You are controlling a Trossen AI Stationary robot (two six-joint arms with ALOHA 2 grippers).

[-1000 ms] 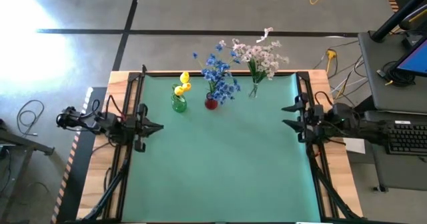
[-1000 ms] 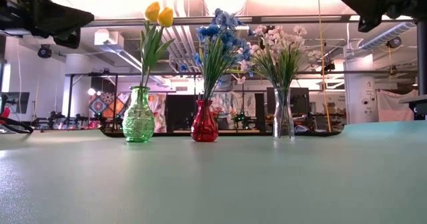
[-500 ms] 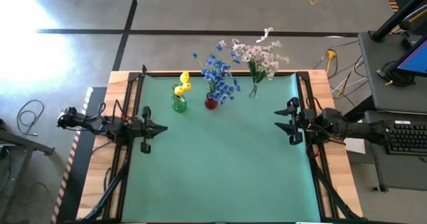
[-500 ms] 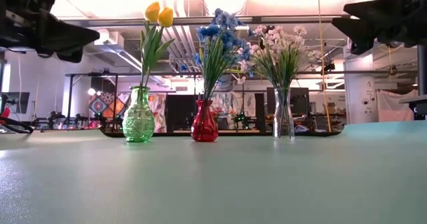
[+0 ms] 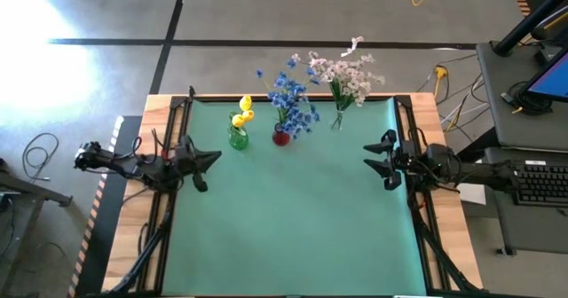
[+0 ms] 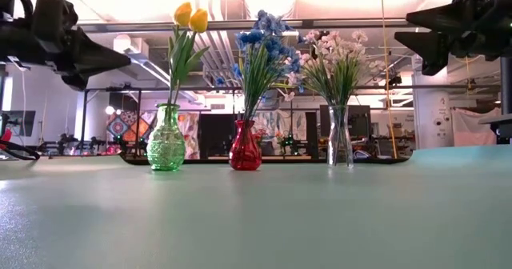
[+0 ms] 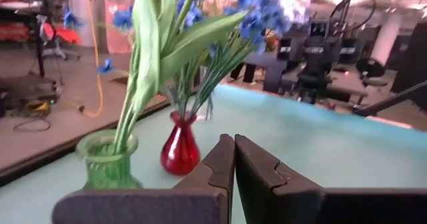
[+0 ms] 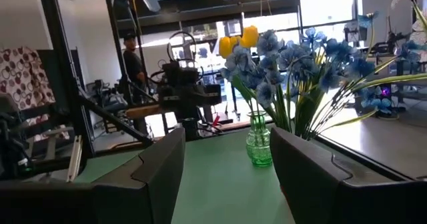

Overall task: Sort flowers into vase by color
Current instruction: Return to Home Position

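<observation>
Sorting looks done: yellow flowers (image 5: 242,110) fill the green vase (image 5: 237,139), blue flowers (image 5: 289,98) the red vase (image 5: 280,138), and white flowers (image 5: 346,74) the clear vase (image 5: 337,121), all at the surface's (image 5: 293,227) far edge. Only parking remains. The left gripper (image 5: 214,158), closed and empty, has swung toward the vases. The right gripper (image 5: 368,156), wide and empty, has moved lower.

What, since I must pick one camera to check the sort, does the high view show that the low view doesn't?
Only high: the whole mat, the floor beyond it, a keyboard. Only low: the stems seen side-on, standing in each vase, and the room behind. Both: yellow flowers in the green vase, blue flowers in the red vase, white flowers in the clear vase; left end effector and right end effector off to the sides.
</observation>
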